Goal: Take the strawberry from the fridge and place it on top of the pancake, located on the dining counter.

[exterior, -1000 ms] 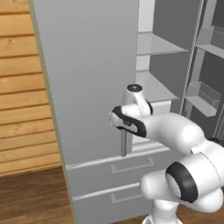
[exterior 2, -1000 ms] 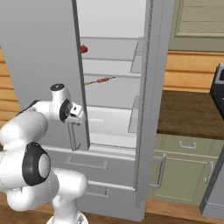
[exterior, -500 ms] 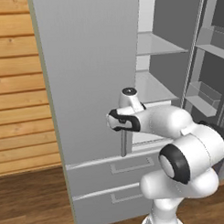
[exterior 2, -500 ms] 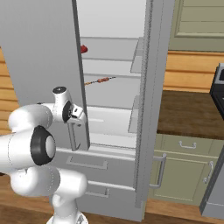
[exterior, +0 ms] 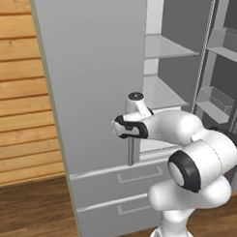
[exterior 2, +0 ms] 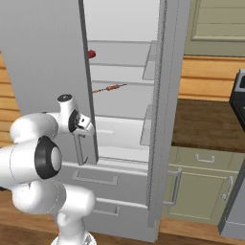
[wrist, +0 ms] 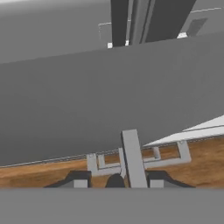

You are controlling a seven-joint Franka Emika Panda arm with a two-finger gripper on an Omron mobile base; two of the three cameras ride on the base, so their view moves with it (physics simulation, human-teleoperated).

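Two fingers of the gripper (wrist: 116, 179) are open on either side of the vertical bar handle (exterior: 131, 150) of the fridge (exterior: 99, 68), a position that suits swinging its left door open, since that door is still shut. Seen from the right base camera, the strawberry (exterior 2: 91, 54) sits on an upper shelf at about 11 o'clock, above the skewer-like stick (exterior 2: 109, 88); judged from this, the fetch has not yet begun.

Kitchen: fridge (exterior 2: 124, 28), grey-green cabinets (exterior 2: 198, 186), wooden counter (exterior 2: 203, 119).
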